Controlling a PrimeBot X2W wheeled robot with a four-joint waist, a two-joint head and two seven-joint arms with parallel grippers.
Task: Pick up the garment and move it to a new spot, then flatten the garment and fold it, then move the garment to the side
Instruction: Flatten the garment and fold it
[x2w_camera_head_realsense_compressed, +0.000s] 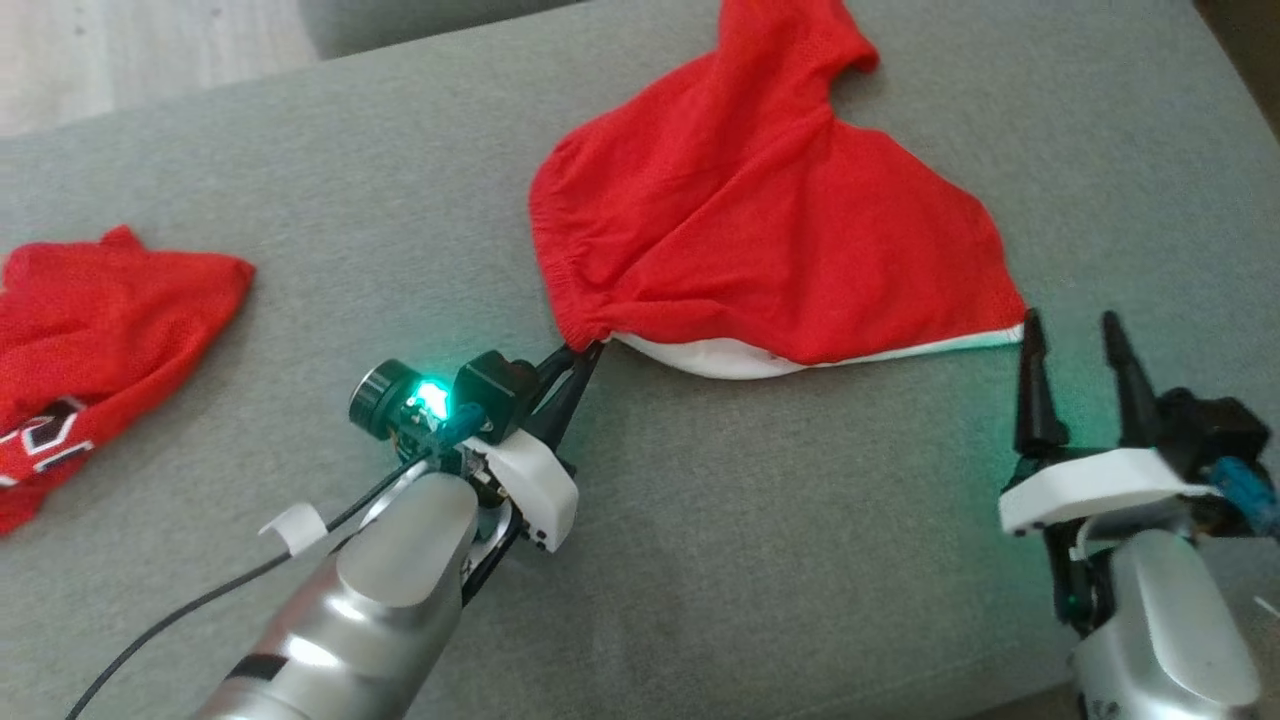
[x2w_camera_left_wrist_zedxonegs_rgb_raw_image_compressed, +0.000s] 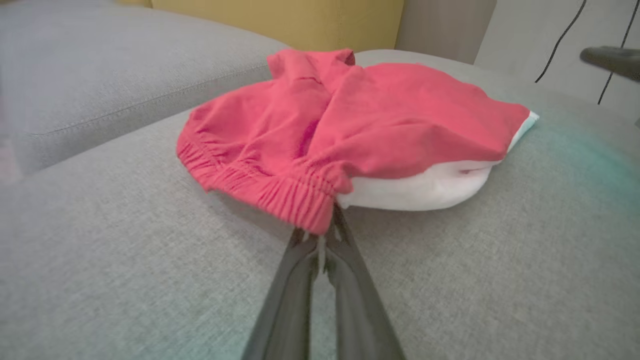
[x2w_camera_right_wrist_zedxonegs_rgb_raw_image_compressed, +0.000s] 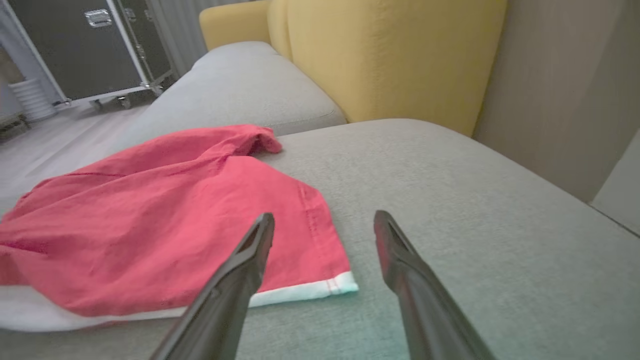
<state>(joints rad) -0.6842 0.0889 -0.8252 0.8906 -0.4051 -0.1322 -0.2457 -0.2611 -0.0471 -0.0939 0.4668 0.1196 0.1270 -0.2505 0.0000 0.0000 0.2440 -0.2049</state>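
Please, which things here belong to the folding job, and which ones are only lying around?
In the job:
- red mesh garment with white hem, on the grey fabric cushion
- left pincer, shut on its elastic waistband corner
- right pincer, open, by the white-hemmed corner

Just lying about:
- second red garment with black-and-white lettering, far left
- yellow upholstered backrest
- black metal-edged case

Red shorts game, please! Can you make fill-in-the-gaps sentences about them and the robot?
1. The left end effector is shut on the gathered elastic ____ of the red mesh shorts.
2. The right end effector is ____ and holds nothing.
3. The shorts lie on a ____ fabric sofa cushion.
Missing words: waistband; open; grey.
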